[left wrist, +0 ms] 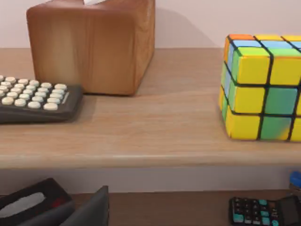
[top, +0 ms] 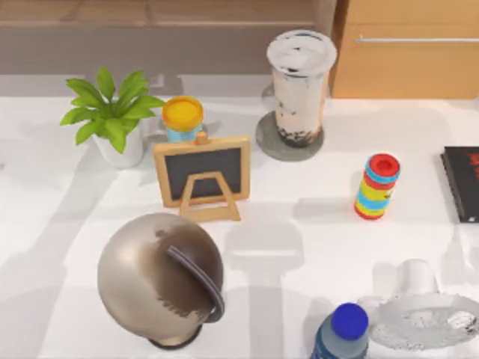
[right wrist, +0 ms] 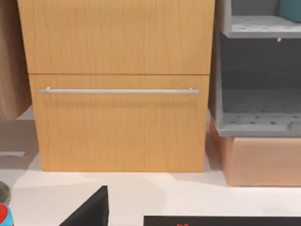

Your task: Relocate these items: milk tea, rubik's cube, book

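White table (top: 299,224) below, wooden cabinet (right wrist: 117,84) at the back. The milk tea (top: 299,86) stood on a grey coaster (top: 269,146), right of the little chalkboard (top: 202,170). The rubik's cube (left wrist: 261,87) sat on a wooden shelf (left wrist: 150,136), well apart from the tissue box (left wrist: 94,42) and the calculator (left wrist: 33,99). Either arm's finger state: cannot tell.
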Tool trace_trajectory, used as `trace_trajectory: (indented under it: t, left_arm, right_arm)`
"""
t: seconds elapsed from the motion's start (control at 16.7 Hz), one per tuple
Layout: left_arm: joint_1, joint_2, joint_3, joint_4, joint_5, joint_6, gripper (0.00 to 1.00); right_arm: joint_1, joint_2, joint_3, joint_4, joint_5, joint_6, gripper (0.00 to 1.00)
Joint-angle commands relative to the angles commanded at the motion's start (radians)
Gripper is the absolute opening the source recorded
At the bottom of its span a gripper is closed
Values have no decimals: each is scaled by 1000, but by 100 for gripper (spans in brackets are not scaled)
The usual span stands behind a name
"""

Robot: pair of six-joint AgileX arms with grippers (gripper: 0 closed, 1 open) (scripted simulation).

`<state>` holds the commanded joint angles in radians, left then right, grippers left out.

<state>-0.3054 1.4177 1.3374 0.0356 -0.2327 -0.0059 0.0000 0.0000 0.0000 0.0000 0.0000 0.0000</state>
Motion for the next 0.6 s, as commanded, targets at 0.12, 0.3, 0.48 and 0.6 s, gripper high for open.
trace_trajectory:
  t: [0.12, 0.3, 0.48, 0.6]
  left_arm:
    - [23, -157, -159, -11, 39, -4, 100]
    - [73, -420, -418, -24, 93, -11, 100]
    - [138, -694, -680, -31, 134, -17, 100]
    - [183, -886, -849, -34, 156, -18, 100]
  right_arm:
    - [0, 0, 0, 0, 0, 0, 100]
    - [0, 0, 0, 0, 0, 0, 100]
    - [0, 0, 0, 0, 0, 0, 100]
    - [0, 0, 0, 0, 0, 0, 100]
